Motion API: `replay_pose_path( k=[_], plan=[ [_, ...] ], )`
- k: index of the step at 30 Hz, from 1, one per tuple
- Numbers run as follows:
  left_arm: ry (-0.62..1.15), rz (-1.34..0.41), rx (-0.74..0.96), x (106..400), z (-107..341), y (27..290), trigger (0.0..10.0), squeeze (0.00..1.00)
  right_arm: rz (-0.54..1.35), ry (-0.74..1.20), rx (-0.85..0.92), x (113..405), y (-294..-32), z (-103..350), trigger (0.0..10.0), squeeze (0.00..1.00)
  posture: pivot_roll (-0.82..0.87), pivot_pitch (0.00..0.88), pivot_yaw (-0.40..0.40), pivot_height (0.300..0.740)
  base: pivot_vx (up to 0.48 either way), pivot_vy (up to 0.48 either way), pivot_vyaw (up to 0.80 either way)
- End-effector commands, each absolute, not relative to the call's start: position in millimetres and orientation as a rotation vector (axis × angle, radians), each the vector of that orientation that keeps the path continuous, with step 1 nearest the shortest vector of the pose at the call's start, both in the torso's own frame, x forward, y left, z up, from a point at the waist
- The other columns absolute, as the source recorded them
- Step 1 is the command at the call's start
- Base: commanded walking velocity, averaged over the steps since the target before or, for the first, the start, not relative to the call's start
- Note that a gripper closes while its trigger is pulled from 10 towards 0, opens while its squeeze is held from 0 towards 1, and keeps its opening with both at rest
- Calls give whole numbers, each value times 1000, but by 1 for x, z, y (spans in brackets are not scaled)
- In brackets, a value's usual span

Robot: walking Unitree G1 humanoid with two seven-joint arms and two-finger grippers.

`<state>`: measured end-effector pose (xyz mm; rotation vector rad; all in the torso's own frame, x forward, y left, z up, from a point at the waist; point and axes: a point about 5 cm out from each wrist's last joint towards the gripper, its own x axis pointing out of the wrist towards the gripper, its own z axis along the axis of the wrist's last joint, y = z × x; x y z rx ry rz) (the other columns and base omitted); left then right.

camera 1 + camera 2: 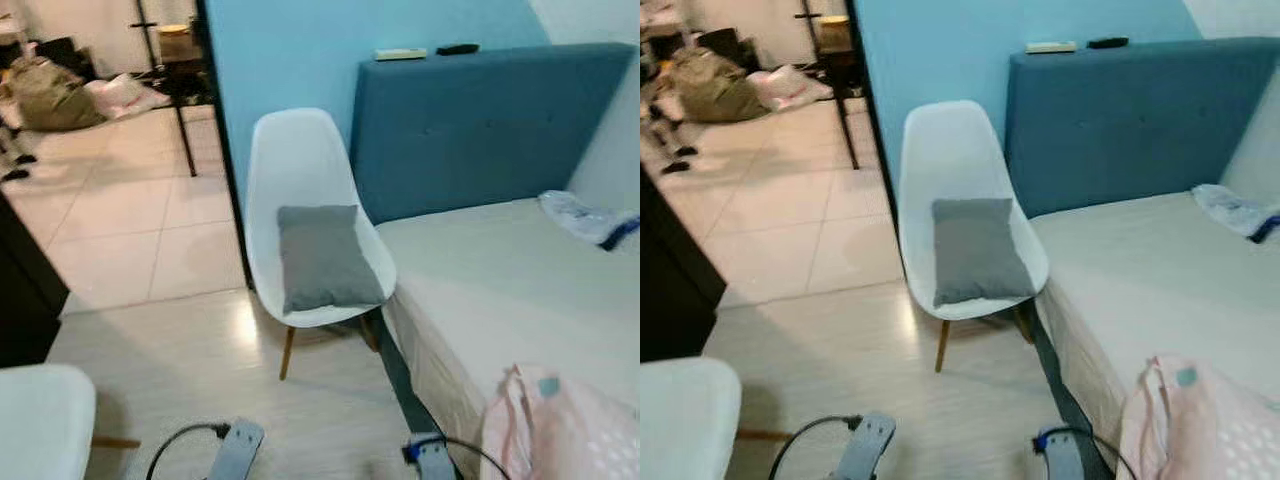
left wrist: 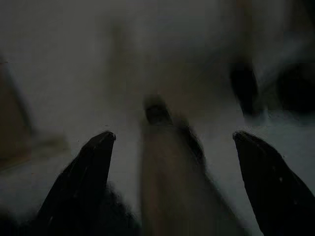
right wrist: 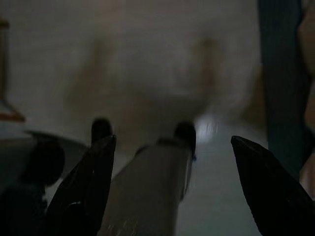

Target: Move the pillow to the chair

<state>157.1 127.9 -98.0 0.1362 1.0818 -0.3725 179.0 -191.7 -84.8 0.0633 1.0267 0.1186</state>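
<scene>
Pillow (image 1: 325, 257) on chair (image 1: 297, 160) seat — leaning against the backrest.

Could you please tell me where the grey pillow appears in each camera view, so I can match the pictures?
Left eye view: grey pillow rests on the white chair's seat, centre of frame.
Right eye view: same pillow on the chair, slightly right of centre.
Left wrist view: too dark and blurred to tell.
Right wrist view: cannot be made out.
Shared landmark: blue headboard beside the chair.
</scene>
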Motion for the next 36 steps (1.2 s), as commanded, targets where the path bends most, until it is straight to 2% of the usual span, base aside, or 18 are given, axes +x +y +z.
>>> replay_pose_path(
  k=[1,11,20,28,36],
  plan=[
    [1095,-395,152,152,-100,128,10000,0,146,1018,51,181,-188,-84,10000,0,-68,0,31,740,0,0,0],
    [1096,-352,107,158,-98,128,10000,0,171,972,26,193,-191,-77,10000,0,-70,0,4,740,0,0,0],
    [1096,-364,116,159,-98,128,10000,0,192,982,3,190,-186,-80,10000,0,-65,0,18,740,0,0,0],
    [1065,-252,59,171,-93,139,10000,0,195,953,30,202,-179,-74,10000,0,-35,0,3,740,0,0,0],
    [1065,-208,21,165,-95,145,10000,0,260,984,-66,201,-174,-75,10000,0,1,0,-26,740,0,0,0]
  ],
)
